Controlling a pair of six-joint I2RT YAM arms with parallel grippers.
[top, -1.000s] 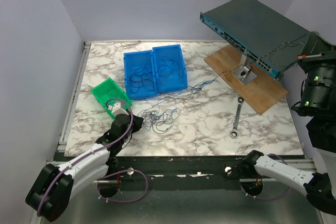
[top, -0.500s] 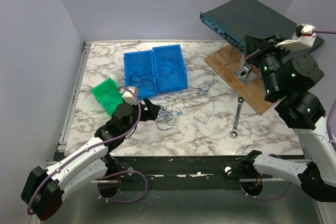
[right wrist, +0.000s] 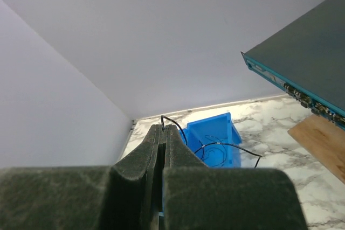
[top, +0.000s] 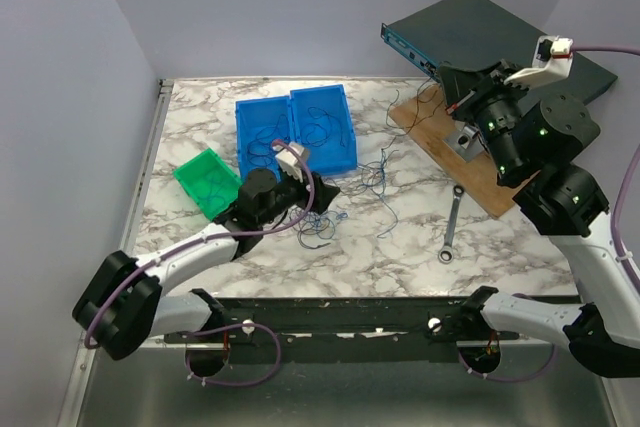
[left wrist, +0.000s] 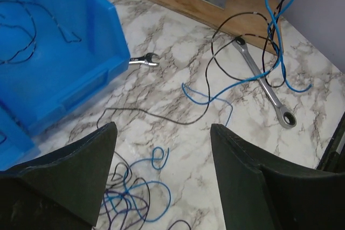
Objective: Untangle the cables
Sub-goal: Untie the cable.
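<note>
The cables are thin blue and dark wires. One tangle (top: 316, 226) lies on the marble just in front of my left gripper (top: 328, 192), which hovers low with its jaws open and nothing between them. In the left wrist view my left gripper (left wrist: 161, 152) is over that tangle (left wrist: 121, 197), and blue and dark strands (left wrist: 272, 30) rise off the table at the right. Raised high over the wooden board, my right gripper (top: 450, 85) is shut on those strands (top: 397, 142). The right wrist view shows a dark wire (right wrist: 178, 124) pinched at the tips of my right gripper (right wrist: 164, 129).
Two blue bins (top: 338, 107) at the back hold more thin wires, with a green bin (top: 193, 173) to their left. A silver wrench (top: 452, 222) lies beside the wooden board (top: 500, 182), which carries a tilted network switch (top: 480, 32). A small wrench (left wrist: 143, 61) lies by the bin.
My left gripper opened and reached right to the table's middle. The right arm swung in from the far right and came down, bringing strands back toward the tangle.
</note>
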